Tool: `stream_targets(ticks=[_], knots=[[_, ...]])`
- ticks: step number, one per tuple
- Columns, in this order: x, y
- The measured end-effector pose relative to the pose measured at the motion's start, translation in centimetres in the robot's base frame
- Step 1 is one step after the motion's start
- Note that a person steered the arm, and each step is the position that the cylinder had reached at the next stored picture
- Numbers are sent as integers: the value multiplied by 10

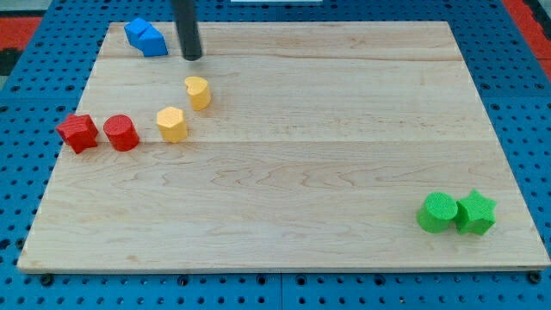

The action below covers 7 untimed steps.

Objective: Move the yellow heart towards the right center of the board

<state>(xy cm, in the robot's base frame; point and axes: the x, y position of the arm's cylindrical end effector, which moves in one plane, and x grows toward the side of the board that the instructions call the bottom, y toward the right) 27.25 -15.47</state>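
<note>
The board (344,129) fills most of the view. The arm has no jaws, only a rod; its tip (193,58) rests near the top-left corner, just right of the blue block (145,37) and above the yellow heart (198,91), apart from both. The heart lies in the upper left, with the yellow hexagon (172,124) near it toward the left edge. At that edge the red star (77,132) sits beside the red cylinder (121,132). By the bottom-right corner the green cylinder (437,212) touches the green star (475,212).

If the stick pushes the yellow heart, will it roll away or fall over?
Probably neither. The yellow heart looks squat and flat-bottomed, so it should slide on the smooth wooden board. Its lobed outline may make it turn if my tip pushes off-centre.
</note>
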Motion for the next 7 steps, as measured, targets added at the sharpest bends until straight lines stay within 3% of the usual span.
stream_targets(ticks=[2, 3, 5, 7], knots=[[-31, -39], [-26, -37], [25, -13], [26, -13]])
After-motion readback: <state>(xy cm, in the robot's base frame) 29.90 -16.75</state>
